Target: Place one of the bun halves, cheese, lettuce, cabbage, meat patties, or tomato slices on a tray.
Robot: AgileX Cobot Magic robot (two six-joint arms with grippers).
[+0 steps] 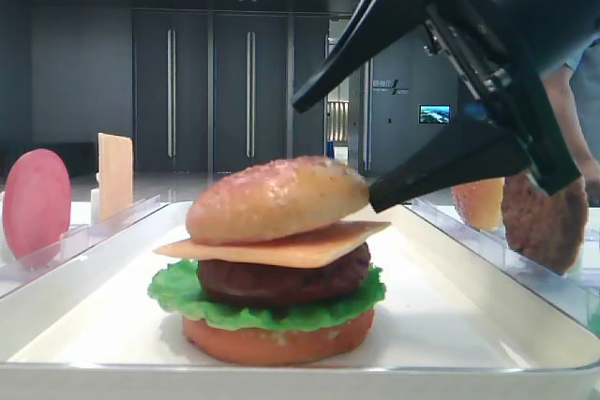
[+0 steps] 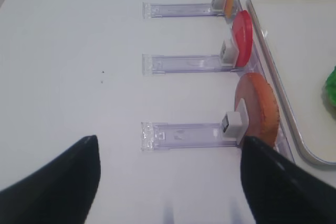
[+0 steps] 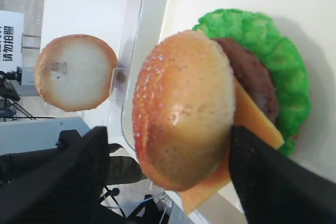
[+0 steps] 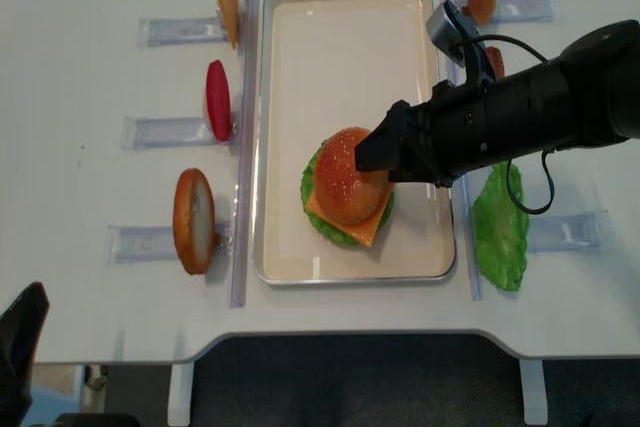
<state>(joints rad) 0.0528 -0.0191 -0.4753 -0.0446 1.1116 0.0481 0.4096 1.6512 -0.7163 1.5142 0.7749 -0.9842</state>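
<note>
Two views differ — side shows patty (image 1: 281,280), overhead only bun (image 4: 348,187)

A lobby-like hall: tall dark doors (image 1: 211,91), wall screen (image 1: 434,113), white table (image 4: 100,37).

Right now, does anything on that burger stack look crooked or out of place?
Yes. The top bun half sits tilted and shifted off centre, and the cheese beneath it juts out past the meat patty and the lettuce on one corner. The right gripper stands open beside it.
</note>
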